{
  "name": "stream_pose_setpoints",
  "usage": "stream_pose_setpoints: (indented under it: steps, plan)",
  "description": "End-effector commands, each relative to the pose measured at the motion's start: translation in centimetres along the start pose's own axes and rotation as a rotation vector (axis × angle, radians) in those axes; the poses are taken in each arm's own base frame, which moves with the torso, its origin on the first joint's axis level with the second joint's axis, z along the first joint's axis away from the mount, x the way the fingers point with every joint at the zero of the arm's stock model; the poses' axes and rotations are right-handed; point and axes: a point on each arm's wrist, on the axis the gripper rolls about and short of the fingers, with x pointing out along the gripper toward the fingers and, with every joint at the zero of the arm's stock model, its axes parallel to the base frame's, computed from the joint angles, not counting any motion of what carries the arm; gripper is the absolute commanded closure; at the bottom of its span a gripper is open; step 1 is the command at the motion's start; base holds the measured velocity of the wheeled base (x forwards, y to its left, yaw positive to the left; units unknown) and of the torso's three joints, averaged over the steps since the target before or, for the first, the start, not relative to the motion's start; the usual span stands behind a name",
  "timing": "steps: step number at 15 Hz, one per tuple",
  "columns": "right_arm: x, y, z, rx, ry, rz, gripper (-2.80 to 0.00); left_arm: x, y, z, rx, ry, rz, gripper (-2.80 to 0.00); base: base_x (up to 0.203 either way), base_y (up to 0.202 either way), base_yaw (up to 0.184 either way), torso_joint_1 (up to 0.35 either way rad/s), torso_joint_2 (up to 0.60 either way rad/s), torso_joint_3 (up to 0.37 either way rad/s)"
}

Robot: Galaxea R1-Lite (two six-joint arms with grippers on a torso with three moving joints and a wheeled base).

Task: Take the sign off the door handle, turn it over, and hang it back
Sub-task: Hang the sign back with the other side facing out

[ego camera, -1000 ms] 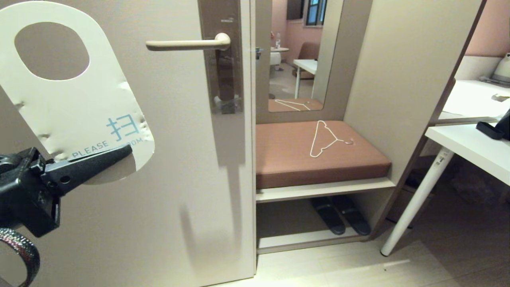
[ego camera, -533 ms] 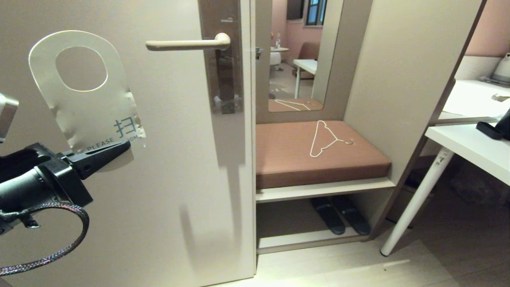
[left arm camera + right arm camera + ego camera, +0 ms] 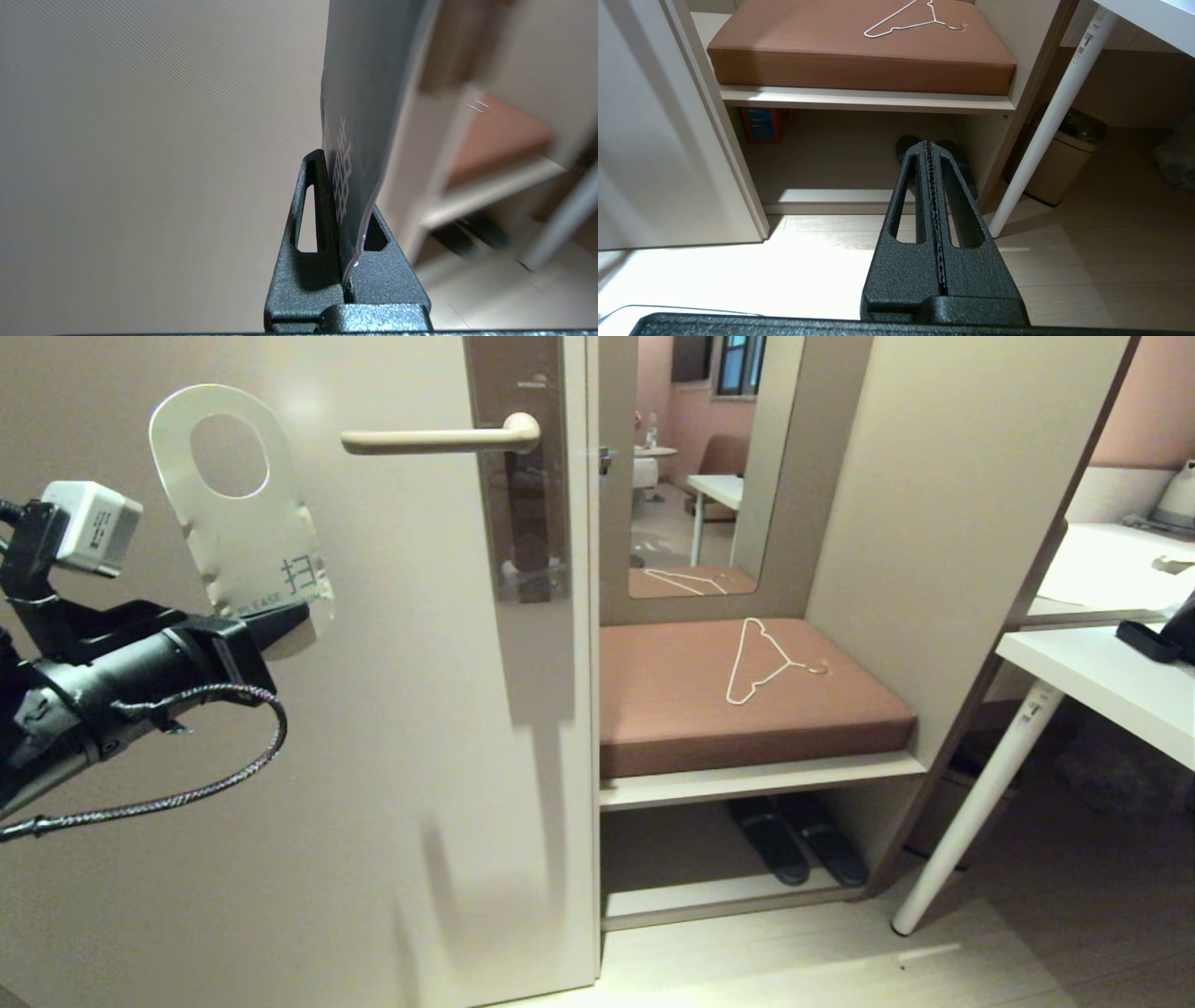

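A: Where's your sign [image 3: 245,518]?

B: Pinched by its lower end in the left gripper [image 3: 285,614], hole end up, white face toward you. Gripping low leaves the hole free. The door handle [image 3: 439,437] sits up and right of the fingertips, bare.

A: Right gripper [image 3: 930,145]?

B: Closed on nothing, well above the floor.

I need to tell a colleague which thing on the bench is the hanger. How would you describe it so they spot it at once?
Right of the door, below the mirror, a built-in alcove holds a brown cushioned bench. On top of that cushion lies the hanger, a thin white wire triangle with a small hook. It is the only thing on the cushion; the dark slippers sit on the shelf below.
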Motion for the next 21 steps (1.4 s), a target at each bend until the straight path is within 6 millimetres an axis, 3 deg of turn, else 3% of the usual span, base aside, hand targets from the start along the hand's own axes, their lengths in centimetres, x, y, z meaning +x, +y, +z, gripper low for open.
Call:
stream_pose_setpoints:
  steps: [1,4,13,21]
  plan:
    - [0.0,0.0,0.0,0.000,0.000,0.000,0.00,2.4,0.5,-0.2,0.005,0.016,0.016,0.00,0.000,0.000,0.000,0.000,0.00,0.000]
    - [0.0,0.0,0.0,0.000,0.000,0.000,0.00,4.1,0.8,0.1,0.069,0.013,0.052,0.00,0.000,0.000,0.000,0.000,0.00,0.000]
    - [0.0,0.0,0.0,0.000,0.001,0.000,0.00,5.2,-0.2,0.4,0.128,0.005,0.011,0.00,0.000,0.000,0.000,0.000,0.00,0.000]
    - [0.0,0.0,0.0,0.000,0.001,0.000,0.00,5.9,-2.7,0.2,0.127,0.017,-0.079,0.00,0.000,0.000,0.000,0.000,0.00,0.000]
